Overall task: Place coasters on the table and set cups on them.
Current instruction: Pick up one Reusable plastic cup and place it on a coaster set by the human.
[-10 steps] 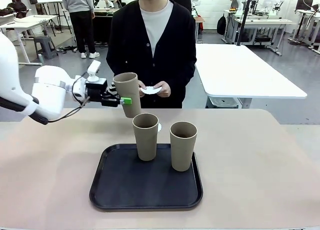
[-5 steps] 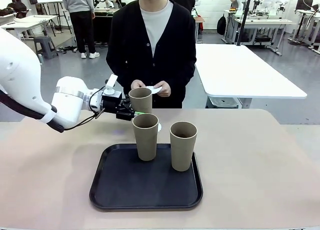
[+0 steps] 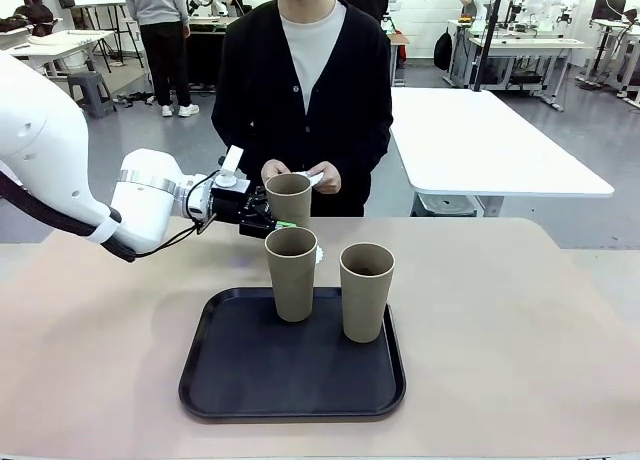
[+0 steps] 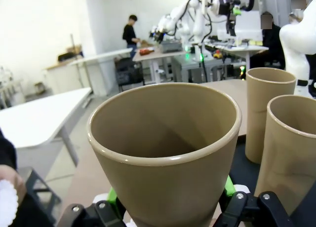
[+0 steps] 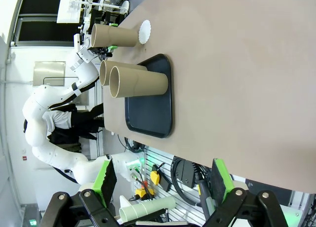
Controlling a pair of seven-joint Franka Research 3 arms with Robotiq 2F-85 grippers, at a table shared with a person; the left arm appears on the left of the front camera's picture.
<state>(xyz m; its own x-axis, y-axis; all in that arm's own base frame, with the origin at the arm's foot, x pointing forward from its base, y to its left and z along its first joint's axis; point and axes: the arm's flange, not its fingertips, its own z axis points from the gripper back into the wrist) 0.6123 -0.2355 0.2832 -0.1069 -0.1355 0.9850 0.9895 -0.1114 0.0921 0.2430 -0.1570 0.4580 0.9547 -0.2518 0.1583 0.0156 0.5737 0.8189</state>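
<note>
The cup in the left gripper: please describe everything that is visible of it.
The cup is a tall, tapered, matte beige-brown tumbler without handle, with a rounded rim, and empty. It is upright beyond the tray, clamped low on its sides by the left gripper. A white coaster lies at its base; contact is unclear.

cups (image 3: 366, 290) beige-brown | tray (image 3: 250, 380) black | coaster (image 5: 144, 32) white, scalloped | table (image 3: 520, 320) tan

Looking like a robotics lab in an open hall. Showing a white robot arm (image 3: 60, 170) reaching over the far edge of a tan table (image 3: 500, 310), white worktables (image 3: 490, 140) standing on a bare grey floor (image 3: 600, 130), benches (image 3: 525, 42) loaded with gear, and a slatted metal bench top holding tools and cables.
</note>
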